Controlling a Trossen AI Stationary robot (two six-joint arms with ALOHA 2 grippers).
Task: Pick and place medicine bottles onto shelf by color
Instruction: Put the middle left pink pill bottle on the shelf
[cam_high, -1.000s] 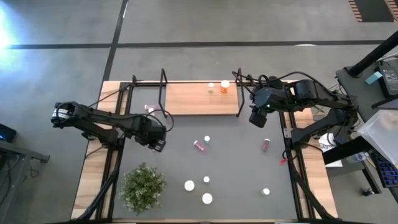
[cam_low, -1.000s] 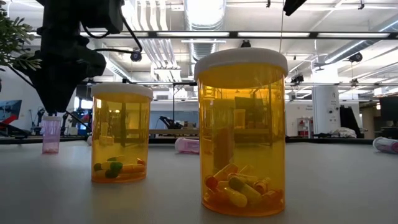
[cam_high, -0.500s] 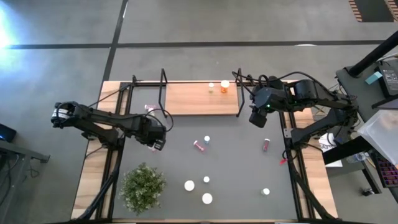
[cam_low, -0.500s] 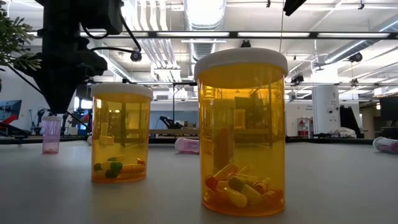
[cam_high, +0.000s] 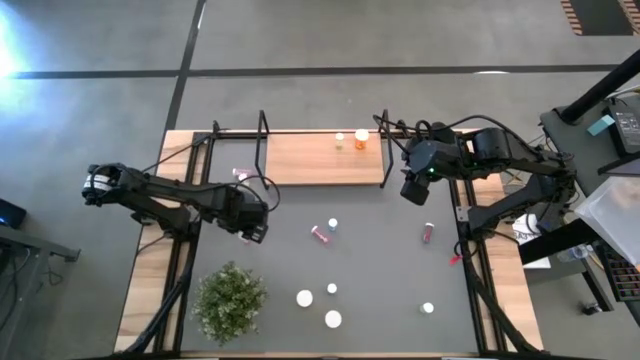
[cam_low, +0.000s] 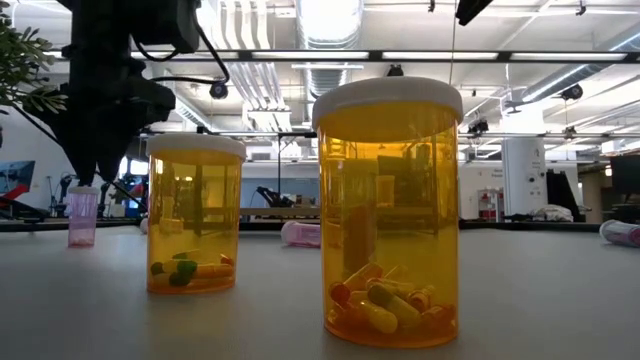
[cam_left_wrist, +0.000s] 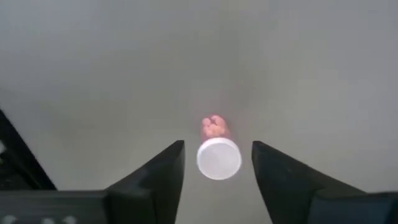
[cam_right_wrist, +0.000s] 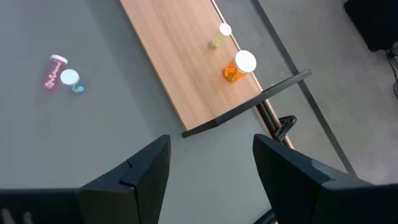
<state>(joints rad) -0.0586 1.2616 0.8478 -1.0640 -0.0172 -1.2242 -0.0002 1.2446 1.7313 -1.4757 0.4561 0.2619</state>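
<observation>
A small pink bottle (cam_left_wrist: 219, 158) with a white cap stands upright on the dark mat, and its foot rests on the mat in the low view (cam_low: 82, 215). My left gripper (cam_left_wrist: 217, 144) points straight down over it. The gripper is open, one finger on each side of the cap with a gap on both sides. In the high view the gripper (cam_high: 252, 230) partly hides the bottle. My right gripper (cam_high: 410, 192) hangs open, with nothing in it, off the right end of the wooden shelf (cam_high: 325, 158). An orange bottle (cam_high: 361, 137) and a small one (cam_high: 340, 140) stand on the shelf.
A pink bottle (cam_high: 240, 175) lies left of the shelf. Two more pink bottles (cam_high: 320, 233) (cam_high: 428, 232) lie on the mat. Several white-capped bottles (cam_high: 333, 319) stand near the front edge. A potted plant (cam_high: 230, 300) is at front left. Black wire frames (cam_high: 263, 140) flank the shelf.
In the low view my left gripper's fingers have spread apart above the pink bottle, which stays upright on the mat. Neither arm has shifted.
</observation>
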